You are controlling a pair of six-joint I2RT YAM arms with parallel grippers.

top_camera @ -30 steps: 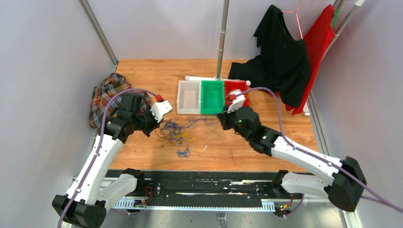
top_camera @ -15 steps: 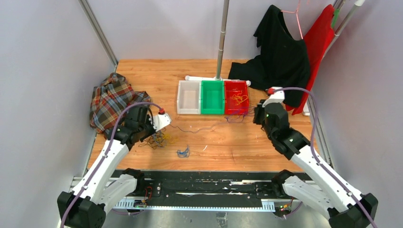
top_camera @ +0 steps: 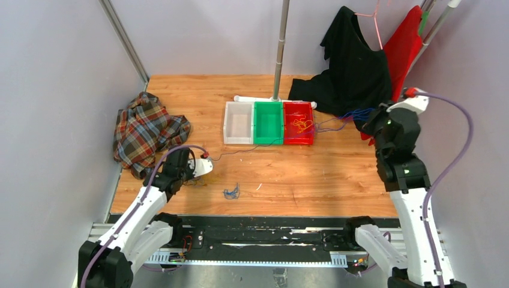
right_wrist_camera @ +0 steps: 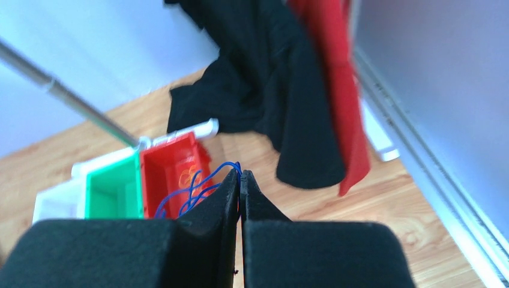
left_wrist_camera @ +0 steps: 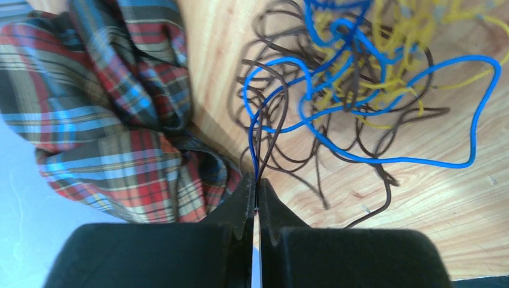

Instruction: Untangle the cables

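Observation:
The cables are thin blue, yellow and brown wires. A tangle (left_wrist_camera: 354, 78) lies on the wood just beyond my left gripper (left_wrist_camera: 257, 189), which is shut on a blue and a brown strand. In the top view my left gripper (top_camera: 192, 170) sits low at the near left and covers most of the tangle. A thin strand (top_camera: 252, 150) runs from it towards the bins. My right gripper (top_camera: 367, 119) is raised at the far right, shut on blue wire (top_camera: 347, 115) that stretches back over the red bin. The right wrist view shows its tips (right_wrist_camera: 240, 177) pinching a blue loop (right_wrist_camera: 201, 183).
White (top_camera: 237, 122), green (top_camera: 268, 122) and red (top_camera: 298, 122) bins stand mid-table; yellow wire (right_wrist_camera: 189, 177) lies in the red one. A plaid cloth (top_camera: 143, 129) lies left, beside the tangle. A small blue wire piece (top_camera: 231, 192) lies near the front. A pole (top_camera: 278, 54) and hanging black (top_camera: 354, 66) and red garments stand behind.
My right gripper swung from the bins to the far right, drawing blue wire out with it. My left gripper pulled back towards the near left with the tangle.

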